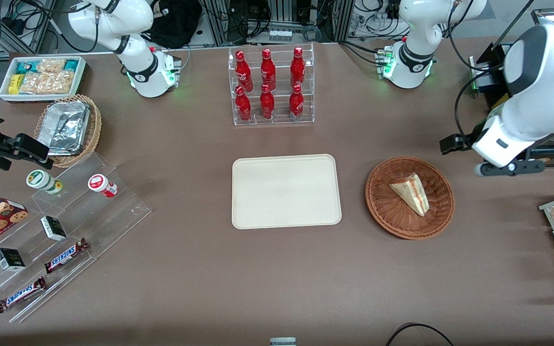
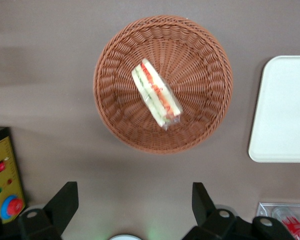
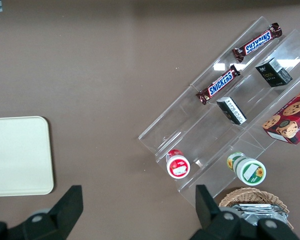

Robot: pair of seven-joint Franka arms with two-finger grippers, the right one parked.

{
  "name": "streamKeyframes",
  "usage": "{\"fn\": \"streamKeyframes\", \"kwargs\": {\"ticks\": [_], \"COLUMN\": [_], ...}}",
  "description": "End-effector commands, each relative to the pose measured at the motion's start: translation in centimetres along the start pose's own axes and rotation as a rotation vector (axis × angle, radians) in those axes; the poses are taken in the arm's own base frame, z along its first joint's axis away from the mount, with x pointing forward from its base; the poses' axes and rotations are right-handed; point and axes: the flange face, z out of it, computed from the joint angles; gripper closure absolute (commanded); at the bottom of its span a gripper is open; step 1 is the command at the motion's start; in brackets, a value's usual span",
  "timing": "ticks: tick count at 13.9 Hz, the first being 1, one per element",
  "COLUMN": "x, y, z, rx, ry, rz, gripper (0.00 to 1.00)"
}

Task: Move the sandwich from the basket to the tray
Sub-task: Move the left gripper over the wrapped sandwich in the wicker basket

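The sandwich (image 1: 410, 193) is seen lying in the basket (image 1: 384, 206), at about three o'clock from the tray (image 1: 286, 191) — a light, soft wedge, probably wrapped in slippery film and easily crushed. It is best taken gently across its flat bread faces, not by the filling edge. The gripper (image 2: 134, 200) is held above the table just beside the basket, pointed down — its fingers spread wide and empty.

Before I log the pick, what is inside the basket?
Only the sandwich lies in the basket; the weave beneath it is covered. The gripper hangs open above the table beside the basket.
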Motion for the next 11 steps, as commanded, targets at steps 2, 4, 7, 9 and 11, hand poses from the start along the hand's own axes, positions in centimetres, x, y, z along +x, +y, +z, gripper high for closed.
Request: {"fn": "streamKeyframes", "kwargs": {"ticks": [2, 4, 7, 9, 11], "x": [-0.7, -0.7, -0.8, -0.7, -0.6], "y": [0.2, 0.3, 0.3, 1.4, 1.8], "z": [4.9, 7.5, 10.9, 12.6, 13.6], "rx": [0.001, -0.004, -0.014, -0.031, -0.045], "ry": [0.049, 0.079, 0.123, 0.161, 0.169], "rz": [0.015, 0.017, -0.013, -0.1, -0.214], "gripper": [0.0, 0.0, 0.0, 0.0, 0.0]}}
